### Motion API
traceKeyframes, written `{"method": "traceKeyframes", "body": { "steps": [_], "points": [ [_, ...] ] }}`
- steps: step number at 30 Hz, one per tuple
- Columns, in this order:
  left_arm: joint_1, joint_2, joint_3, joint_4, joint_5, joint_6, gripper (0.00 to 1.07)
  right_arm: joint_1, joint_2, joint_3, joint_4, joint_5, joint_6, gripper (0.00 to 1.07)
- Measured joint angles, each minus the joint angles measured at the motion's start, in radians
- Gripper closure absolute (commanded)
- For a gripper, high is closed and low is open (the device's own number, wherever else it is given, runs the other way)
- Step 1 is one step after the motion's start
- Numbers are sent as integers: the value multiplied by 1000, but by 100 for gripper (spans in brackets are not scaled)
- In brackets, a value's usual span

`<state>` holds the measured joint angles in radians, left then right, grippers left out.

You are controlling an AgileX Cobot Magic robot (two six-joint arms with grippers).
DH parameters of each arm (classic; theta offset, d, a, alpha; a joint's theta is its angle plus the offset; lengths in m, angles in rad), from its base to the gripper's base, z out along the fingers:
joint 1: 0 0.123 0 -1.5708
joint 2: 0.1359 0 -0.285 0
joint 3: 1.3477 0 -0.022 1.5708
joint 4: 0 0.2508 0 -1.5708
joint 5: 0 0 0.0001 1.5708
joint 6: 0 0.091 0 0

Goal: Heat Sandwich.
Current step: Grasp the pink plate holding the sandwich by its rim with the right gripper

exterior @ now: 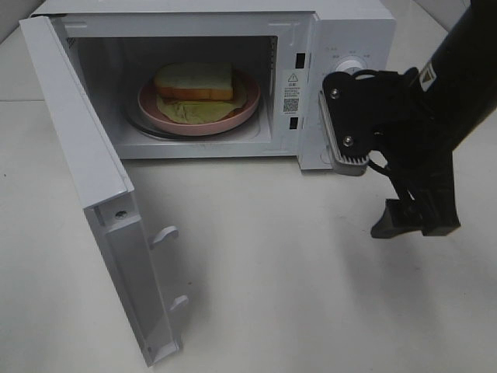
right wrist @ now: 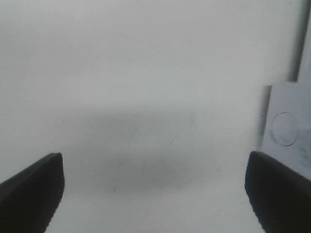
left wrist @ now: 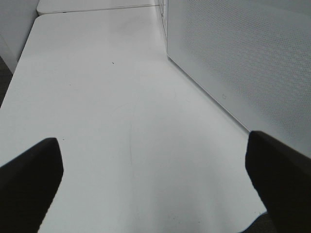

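Observation:
The white microwave (exterior: 342, 31) stands with its door (exterior: 93, 179) swung wide to the left. Inside, a round pink plate (exterior: 152, 111) carries the sandwich (exterior: 190, 111), a flat yellowish-green piece with a thick bread slice (exterior: 194, 79) lying on it. My right gripper (exterior: 414, 224) hangs open over the table in front of the microwave's control panel, clear of the cavity. Nothing is between its fingers (right wrist: 31, 191) in the right wrist view. My left gripper (left wrist: 155, 187) is open and empty above bare table; it does not show in the high view.
The open door juts toward the table's front left. The microwave's perforated side wall (left wrist: 243, 63) stands close beside my left gripper. A white panel with a round mark (right wrist: 285, 127) shows at the edge of the right wrist view. The table (exterior: 295, 295) is white.

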<state>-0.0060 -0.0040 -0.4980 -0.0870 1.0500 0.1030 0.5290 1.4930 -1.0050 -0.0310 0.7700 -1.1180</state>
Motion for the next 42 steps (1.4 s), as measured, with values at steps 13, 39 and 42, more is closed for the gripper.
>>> {"method": "traceKeyframes", "body": {
  "steps": [13, 39, 42],
  "points": [
    [0, 0, 0, 0, 0, 0, 9, 77, 151, -198, -40, -60, 0, 16],
    [0, 0, 0, 0, 0, 0, 9, 112, 454, -497, -43, -208, -17, 20],
    [0, 0, 0, 0, 0, 0, 9, 112, 480, -516, -43, -221, -17, 20]
  ]
}}
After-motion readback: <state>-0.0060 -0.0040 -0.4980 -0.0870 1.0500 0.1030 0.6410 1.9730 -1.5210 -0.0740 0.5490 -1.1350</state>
